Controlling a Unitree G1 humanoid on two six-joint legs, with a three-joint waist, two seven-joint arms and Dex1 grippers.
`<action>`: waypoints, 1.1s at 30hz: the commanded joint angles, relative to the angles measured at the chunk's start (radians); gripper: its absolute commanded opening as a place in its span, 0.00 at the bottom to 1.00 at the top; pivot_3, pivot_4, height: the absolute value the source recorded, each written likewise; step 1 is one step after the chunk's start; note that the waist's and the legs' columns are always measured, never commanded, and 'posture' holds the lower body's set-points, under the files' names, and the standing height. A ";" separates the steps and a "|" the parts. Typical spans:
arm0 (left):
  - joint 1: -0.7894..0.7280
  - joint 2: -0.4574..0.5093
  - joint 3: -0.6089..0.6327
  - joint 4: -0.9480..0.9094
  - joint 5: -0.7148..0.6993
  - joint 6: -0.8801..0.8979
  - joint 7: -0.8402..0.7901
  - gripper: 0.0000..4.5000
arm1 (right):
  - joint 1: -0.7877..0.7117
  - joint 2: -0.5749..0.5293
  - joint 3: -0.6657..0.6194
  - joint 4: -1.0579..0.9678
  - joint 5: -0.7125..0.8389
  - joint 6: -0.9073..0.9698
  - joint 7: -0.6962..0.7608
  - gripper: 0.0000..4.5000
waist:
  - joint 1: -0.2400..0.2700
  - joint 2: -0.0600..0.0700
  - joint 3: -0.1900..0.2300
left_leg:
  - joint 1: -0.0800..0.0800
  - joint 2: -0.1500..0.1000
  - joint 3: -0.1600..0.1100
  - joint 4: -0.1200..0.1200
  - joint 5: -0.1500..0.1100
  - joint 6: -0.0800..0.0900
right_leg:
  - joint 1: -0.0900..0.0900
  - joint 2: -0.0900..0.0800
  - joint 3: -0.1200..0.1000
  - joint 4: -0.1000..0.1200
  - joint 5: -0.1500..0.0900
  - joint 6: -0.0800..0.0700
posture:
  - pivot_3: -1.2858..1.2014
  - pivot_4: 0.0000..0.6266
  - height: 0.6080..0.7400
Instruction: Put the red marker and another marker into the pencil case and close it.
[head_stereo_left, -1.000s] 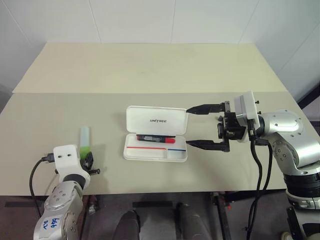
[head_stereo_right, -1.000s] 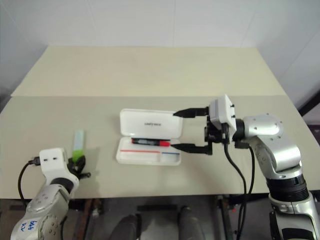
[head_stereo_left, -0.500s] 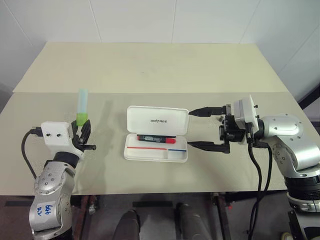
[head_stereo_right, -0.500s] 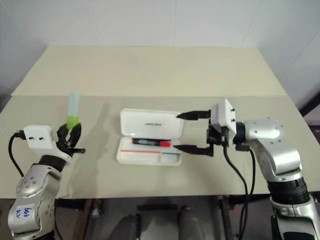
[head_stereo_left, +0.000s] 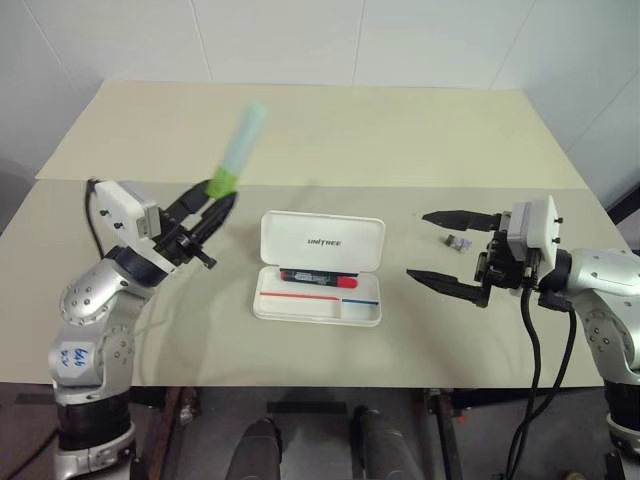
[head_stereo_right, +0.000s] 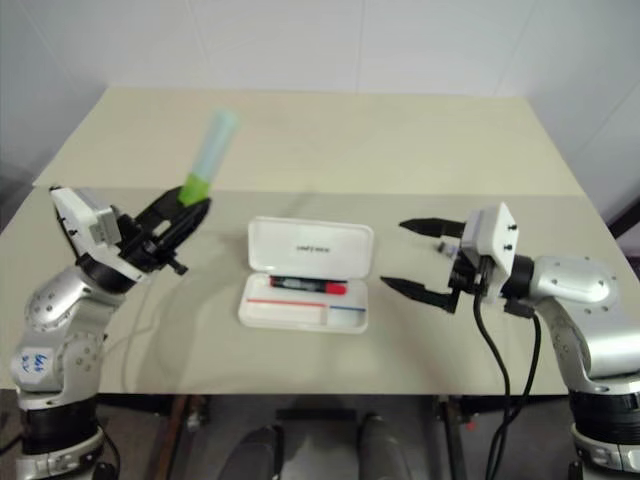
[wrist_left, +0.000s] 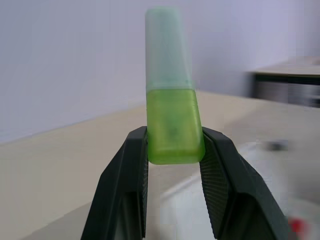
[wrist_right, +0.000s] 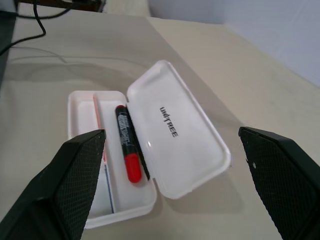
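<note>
The white pencil case (head_stereo_left: 319, 272) lies open at the table's middle, lid raised toward the back. Inside its tray rests the red marker (head_stereo_left: 320, 277), black-barrelled with a red cap, seen close in the right wrist view as the red marker (wrist_right: 127, 145). My left gripper (head_stereo_left: 212, 205) hovers above the table left of the case, shut on the green end of the light green marker (head_stereo_left: 236, 149), which points up and away; the left wrist view shows the green marker (wrist_left: 172, 117) clamped between both fingers (wrist_left: 125, 185). My right gripper (head_stereo_left: 430, 245) is open, right of the case, holding nothing.
A small dark object (head_stereo_left: 457, 241) lies on the table between the right gripper's fingers. The beige table (head_stereo_left: 300, 130) stretches back to a white tiled wall.
My left gripper has lifted the green marker off the table, swung it right toward the case and tipped it forward. My right gripper has drawn away to the right of the case, still open.
</note>
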 joint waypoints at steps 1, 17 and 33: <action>-0.005 0.057 -0.049 0.010 -0.056 0.001 -0.163 0.23 | 0.025 -0.023 -0.058 -0.056 0.000 -0.018 -0.029 1.00 | -0.004 0.000 0.000 | 0.000 0.000 0.000 0.000 0.000 0.000 | 0.000 0.000 0.000 0.000 0.000 0.000 | 0.52 0.24 1.00; -0.179 0.219 -0.309 0.368 0.169 -0.280 -0.661 0.23 | 0.149 -0.033 -0.137 -0.181 0.035 0.029 -0.124 1.00 | 0.000 0.000 0.000 | 0.000 0.000 0.000 0.000 0.000 0.000 | 0.000 0.000 0.000 -0.001 -0.001 -0.002 | 0.52 0.24 1.00; -0.206 0.197 -0.380 0.454 0.304 -0.298 -0.609 0.23 | 0.168 -0.027 -0.138 -0.234 0.055 0.065 -0.169 1.00 | 0.000 0.000 0.000 | 0.000 0.000 0.000 0.000 0.000 0.001 | 0.000 0.000 0.000 0.001 -0.001 -0.001 | 0.52 0.24 1.00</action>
